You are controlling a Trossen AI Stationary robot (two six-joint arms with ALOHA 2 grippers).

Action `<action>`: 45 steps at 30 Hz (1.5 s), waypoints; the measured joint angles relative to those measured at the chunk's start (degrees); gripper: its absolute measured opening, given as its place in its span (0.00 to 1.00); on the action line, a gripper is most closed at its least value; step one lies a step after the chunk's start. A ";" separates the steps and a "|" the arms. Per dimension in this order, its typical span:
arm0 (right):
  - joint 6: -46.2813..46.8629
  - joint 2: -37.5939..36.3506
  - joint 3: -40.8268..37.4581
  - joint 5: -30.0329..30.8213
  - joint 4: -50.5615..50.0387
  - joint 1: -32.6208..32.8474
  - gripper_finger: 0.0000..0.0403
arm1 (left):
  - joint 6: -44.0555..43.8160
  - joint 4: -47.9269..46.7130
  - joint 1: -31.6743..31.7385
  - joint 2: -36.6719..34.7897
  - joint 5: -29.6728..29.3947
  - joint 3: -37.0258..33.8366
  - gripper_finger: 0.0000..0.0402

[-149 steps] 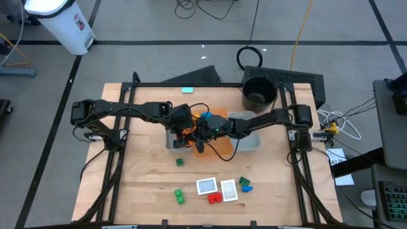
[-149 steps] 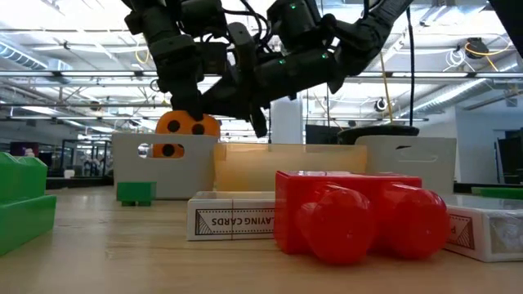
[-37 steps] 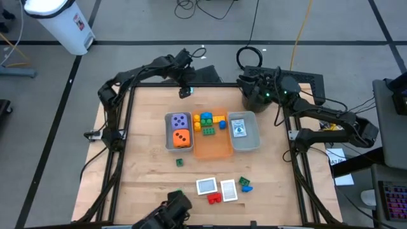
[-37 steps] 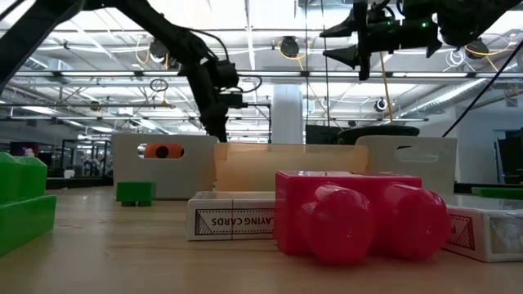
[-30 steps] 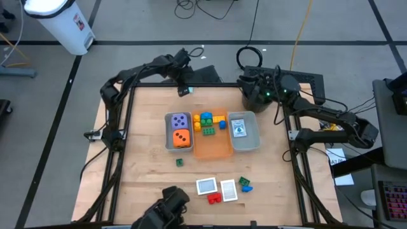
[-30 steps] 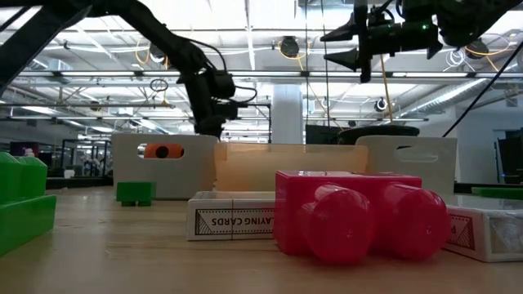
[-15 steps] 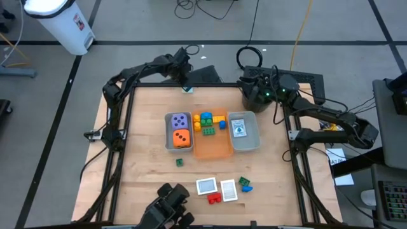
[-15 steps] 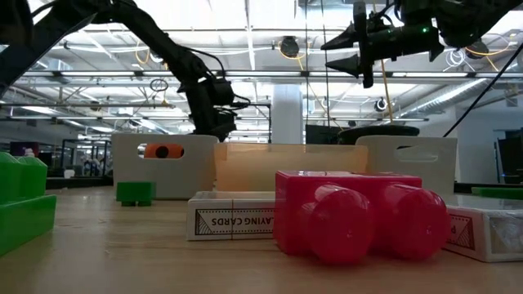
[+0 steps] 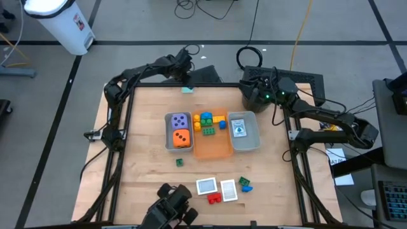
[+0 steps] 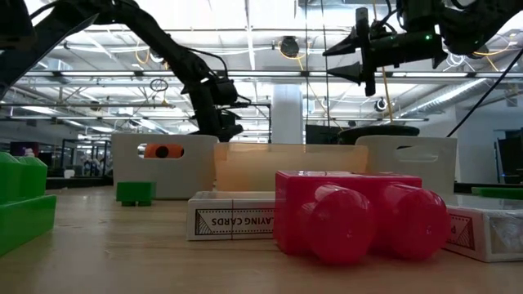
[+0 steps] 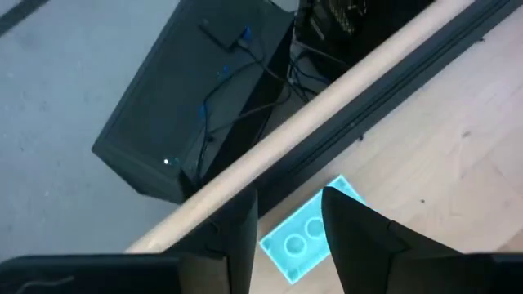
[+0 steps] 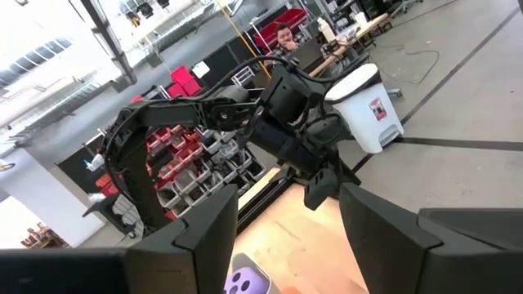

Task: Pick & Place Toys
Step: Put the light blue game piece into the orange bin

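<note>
The left gripper [image 11: 290, 237] has its two dark fingers [image 11: 351, 233] parted over a light blue brick [image 11: 304, 238] lying on the wooden table [image 11: 441, 155] just inside its pale edge rail [image 11: 327, 106]; beyond stands a black box [image 11: 196, 106].

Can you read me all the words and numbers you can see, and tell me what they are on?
"LAYING CARDS": on the side of the whitish card box lying on the table, just left of the red brick; its first letter is hidden.
White bin on the floor: a small label, too small to read.
Card in the grey tray: picture only, unreadable.
</note>
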 joint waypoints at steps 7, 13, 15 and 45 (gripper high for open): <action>0.00 0.00 -0.02 -0.05 0.02 0.00 0.52 | -2.67 0.44 0.00 0.54 0.04 0.00 0.32; 0.45 0.00 -0.02 -0.11 0.03 0.04 0.52 | -5.55 0.77 -0.07 2.04 1.45 0.00 0.31; 1.53 0.00 -0.02 -0.13 0.22 0.04 0.52 | -5.22 0.93 -0.28 2.07 1.04 0.00 0.31; 2.96 0.00 -0.02 -0.17 1.29 0.07 0.52 | -7.25 1.80 -0.66 2.07 -0.83 -0.02 0.30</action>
